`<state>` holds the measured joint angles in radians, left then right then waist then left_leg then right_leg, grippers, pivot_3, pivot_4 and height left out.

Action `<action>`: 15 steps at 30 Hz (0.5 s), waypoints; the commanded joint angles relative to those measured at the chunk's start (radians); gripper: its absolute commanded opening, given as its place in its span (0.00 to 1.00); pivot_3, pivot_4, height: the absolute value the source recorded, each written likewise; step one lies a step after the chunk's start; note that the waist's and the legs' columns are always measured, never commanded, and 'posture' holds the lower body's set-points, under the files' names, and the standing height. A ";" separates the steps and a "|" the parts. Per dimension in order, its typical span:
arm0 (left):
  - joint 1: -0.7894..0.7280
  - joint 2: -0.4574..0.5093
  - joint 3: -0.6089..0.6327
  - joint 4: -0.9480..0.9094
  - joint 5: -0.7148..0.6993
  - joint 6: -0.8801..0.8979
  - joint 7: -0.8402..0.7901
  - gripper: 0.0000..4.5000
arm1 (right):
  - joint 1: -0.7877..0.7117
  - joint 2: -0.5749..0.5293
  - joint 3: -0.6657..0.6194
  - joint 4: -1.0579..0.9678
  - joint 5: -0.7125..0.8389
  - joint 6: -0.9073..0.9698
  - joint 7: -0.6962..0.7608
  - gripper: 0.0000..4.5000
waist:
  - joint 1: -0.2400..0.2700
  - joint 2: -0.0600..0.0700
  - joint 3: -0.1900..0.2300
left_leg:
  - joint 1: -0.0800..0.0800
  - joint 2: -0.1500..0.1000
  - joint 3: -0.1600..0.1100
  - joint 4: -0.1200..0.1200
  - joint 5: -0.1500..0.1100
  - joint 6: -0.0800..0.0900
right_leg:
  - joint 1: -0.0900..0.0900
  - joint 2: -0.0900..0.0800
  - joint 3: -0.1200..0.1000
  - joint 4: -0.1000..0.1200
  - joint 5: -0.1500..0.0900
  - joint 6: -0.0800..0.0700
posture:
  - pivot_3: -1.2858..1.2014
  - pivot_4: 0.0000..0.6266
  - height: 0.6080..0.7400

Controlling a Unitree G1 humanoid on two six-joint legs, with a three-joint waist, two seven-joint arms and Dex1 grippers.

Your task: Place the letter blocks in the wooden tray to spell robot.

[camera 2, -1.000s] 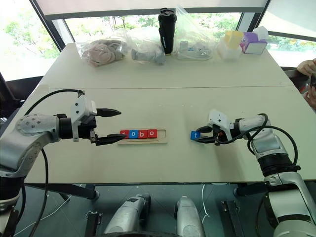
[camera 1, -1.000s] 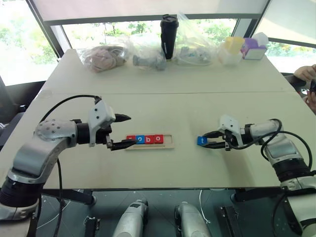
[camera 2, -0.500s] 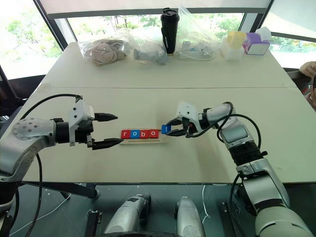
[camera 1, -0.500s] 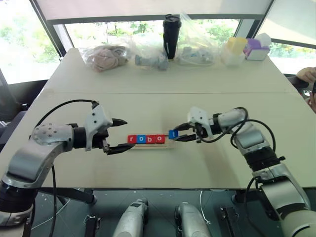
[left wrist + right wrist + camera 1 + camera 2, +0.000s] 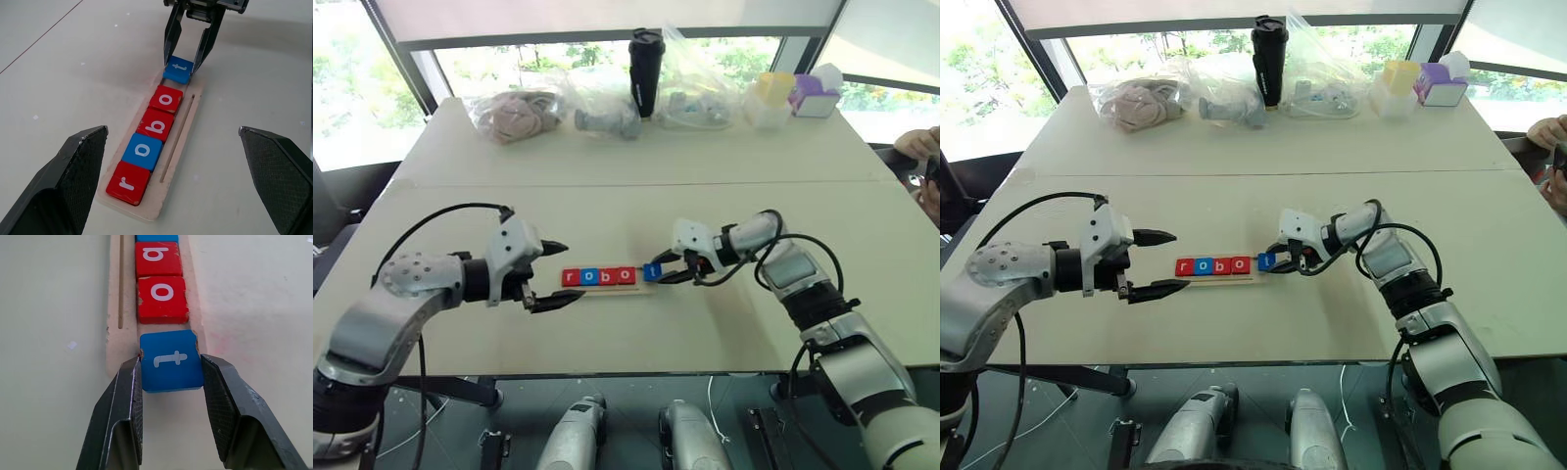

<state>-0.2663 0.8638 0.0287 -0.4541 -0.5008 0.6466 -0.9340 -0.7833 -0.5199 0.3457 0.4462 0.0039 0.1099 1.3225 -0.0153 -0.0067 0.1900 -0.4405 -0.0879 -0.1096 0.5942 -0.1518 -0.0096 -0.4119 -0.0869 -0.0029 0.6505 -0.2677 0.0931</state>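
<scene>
The wooden tray (image 5: 607, 288) lies mid-table with letter blocks in a row: red r (image 5: 127, 182), blue o (image 5: 142, 151), red b (image 5: 158, 124), red o (image 5: 166, 99). My right gripper (image 5: 657, 271) is shut on the blue t block (image 5: 171, 360), one finger (image 5: 122, 406) on each side. It holds the block at the tray's right end, just past the red o. I cannot tell whether the block rests in the tray. My left gripper (image 5: 568, 273) hovers open by the tray's left end, holding nothing, its fingers (image 5: 68, 186) spread wide.
Along the table's far edge stand plastic bags (image 5: 519, 113), a black tumbler (image 5: 645, 59), and yellow (image 5: 773, 93) and purple (image 5: 818, 98) containers. A person's hand (image 5: 920, 145) shows at the right edge.
My right gripper has carried the blue t block leftward from the table's right side to the tray's right end. The left arm has stayed about where it was.
</scene>
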 commanded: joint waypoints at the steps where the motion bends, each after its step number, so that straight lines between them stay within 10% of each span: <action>1: 0.003 0.006 0.028 -0.028 -0.010 -0.003 0.003 1.00 | -0.014 0.012 -0.004 -0.016 0.001 -0.003 0.000 0.26 | 0.002 0.000 0.000 | 0.000 0.000 0.000 0.000 0.000 0.000 | 0.000 0.000 0.000 0.000 0.000 0.000 | 0.52 0.24 1.00; 15: -0.004 0.003 0.013 -0.006 -0.001 -0.017 -0.002 1.00 | 0.003 0.040 0.009 -0.046 -0.011 0.027 -0.022 0.26 | 0.001 0.000 0.000 | 0.000 0.000 0.000 0.000 0.000 0.000 | 0.000 0.000 0.000 0.000 0.000 0.000 | 0.52 0.24 1.00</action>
<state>-0.2612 0.8638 0.0271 -0.4515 -0.5025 0.6448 -0.9336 -0.7788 -0.4866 0.3568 0.4336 -0.0111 0.1348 1.3018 -0.0147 -0.0067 0.1900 -0.4403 -0.0880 -0.1096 0.5942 -0.1517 -0.0098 -0.4118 -0.0868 -0.0029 0.6505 -0.2677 0.0930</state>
